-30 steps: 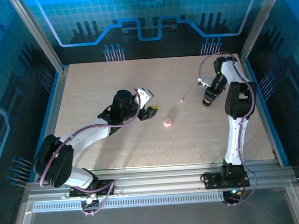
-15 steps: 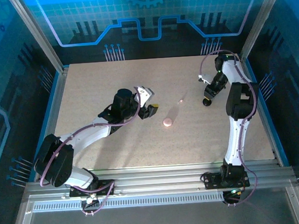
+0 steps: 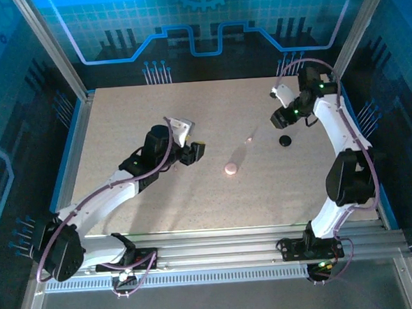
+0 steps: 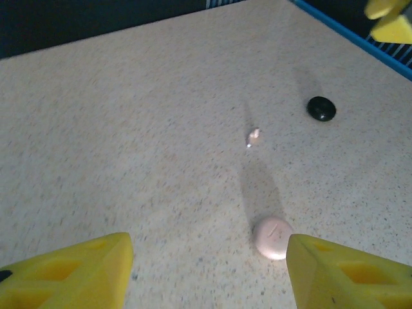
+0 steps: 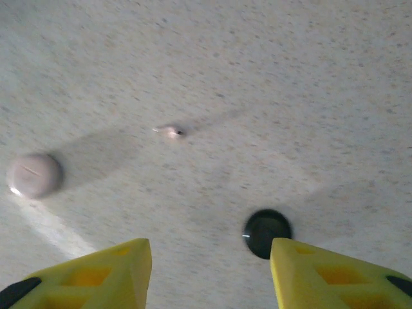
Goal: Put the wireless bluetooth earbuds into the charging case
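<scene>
The tabletop (image 3: 141, 116) lies open across the upper left and lower centre of the top view. 3 small things sit mid-table: a pink disc (image 3: 231, 169), a black disc (image 3: 283, 140) and 1 tiny pink earbud (image 3: 249, 138), all well apart, with passable lanes between them. The left gripper (image 3: 195, 151) hangs left of the pink disc, and its arm (image 3: 110, 195) crosses the lower left. The right gripper (image 3: 279, 118) sits just above the black disc in frame, its arm (image 3: 344, 132) lining the right edge. Metal posts (image 3: 49, 48) fence the upper corners.
</scene>
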